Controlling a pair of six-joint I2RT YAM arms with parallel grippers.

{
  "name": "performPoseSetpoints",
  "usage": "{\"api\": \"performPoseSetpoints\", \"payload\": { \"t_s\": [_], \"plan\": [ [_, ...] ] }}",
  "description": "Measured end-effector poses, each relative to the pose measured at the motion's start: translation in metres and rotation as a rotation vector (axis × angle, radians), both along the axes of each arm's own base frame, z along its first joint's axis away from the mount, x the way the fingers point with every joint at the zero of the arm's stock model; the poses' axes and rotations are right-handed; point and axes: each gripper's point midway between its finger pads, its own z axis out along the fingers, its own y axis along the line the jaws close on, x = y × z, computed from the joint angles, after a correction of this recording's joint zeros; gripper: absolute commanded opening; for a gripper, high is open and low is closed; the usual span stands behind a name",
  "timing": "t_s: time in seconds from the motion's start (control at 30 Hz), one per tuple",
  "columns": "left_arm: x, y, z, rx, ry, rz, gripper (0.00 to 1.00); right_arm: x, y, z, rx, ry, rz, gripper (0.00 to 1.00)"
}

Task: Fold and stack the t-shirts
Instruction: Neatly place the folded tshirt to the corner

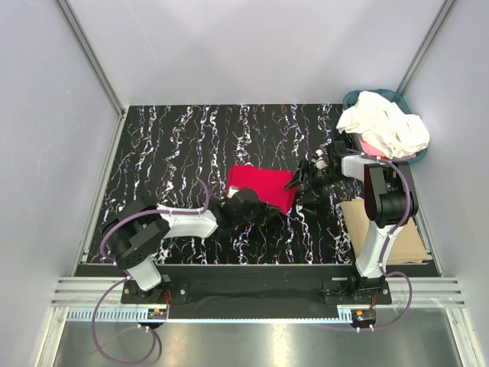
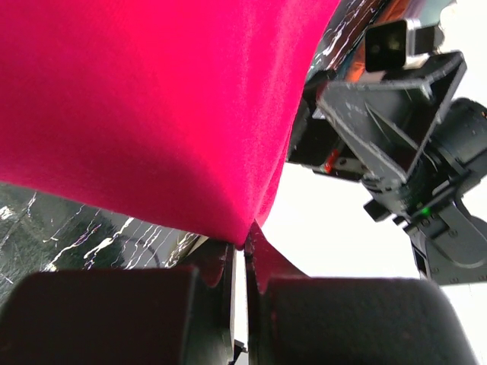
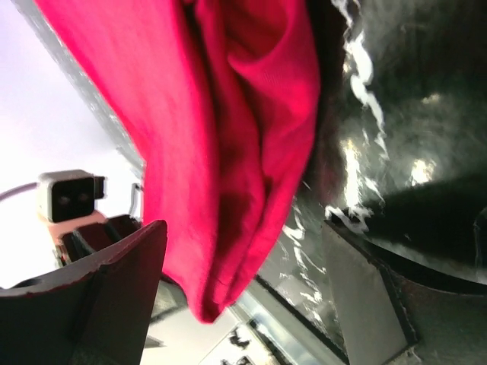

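Right, over on the left, the left gripper (image 1: 254, 211) has its jaws pressed together on the near hem of the bright red soft cloth t-shirt (image 1: 258, 186). The left wrist view confirms it: the fingertips (image 2: 219, 266) pinch a peak of red fabric. The shirt sits mid-table as a compact rectangle, so I judge it partly folded, not finished. At its right edge the right gripper (image 1: 309, 180) stands with jaws wide apart, a red fold hanging between them, nothing clamped. Further right lies the flat tan cardboard sheet (image 1: 409, 245), with no shirt on it, so no stack is started that I can see. Up in the far right corner the crumpled cream-white cloth t-shirts (image 1: 382, 126) heap in the round teal basket (image 1: 354, 98), unfolded, so most of the job is left.

Now room: the black white-veined marble-look table (image 1: 168, 145) lies open left of and beyond the red shirt, plenty of sweep there. On the right it is tighter. The two grippers are near each other across the shirt, and the right arm (image 1: 386, 199) works between cardboard and basket, close to the side wall.
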Motion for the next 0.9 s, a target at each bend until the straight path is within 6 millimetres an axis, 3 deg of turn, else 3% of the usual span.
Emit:
{"api": "performPoseSetpoints", "payload": {
  "t_s": [0.4, 0.53, 0.77, 0.87, 0.9],
  "plan": [
    [-0.001, 0.000, 0.016, -0.019, -0.028, -0.013, 0.00, 0.020, 0.014, -0.001, 0.102, 0.018, -0.063, 0.84],
    [-0.002, 0.000, 0.022, -0.030, -0.039, -0.017, 0.00, 0.029, 0.017, -0.002, 0.111, -0.010, -0.077, 0.78],
    [-0.014, 0.006, 0.009, -0.005, -0.019, -0.032, 0.00, 0.042, 0.020, -0.006, 0.127, -0.029, -0.101, 0.68],
    [-0.019, 0.005, 0.005, 0.002, -0.013, -0.042, 0.00, 0.049, 0.021, -0.009, 0.128, -0.046, -0.112, 0.52],
    [-0.020, 0.005, 0.005, 0.001, -0.013, -0.045, 0.01, 0.052, 0.021, -0.011, 0.125, -0.054, -0.117, 0.38]
  ]
}}
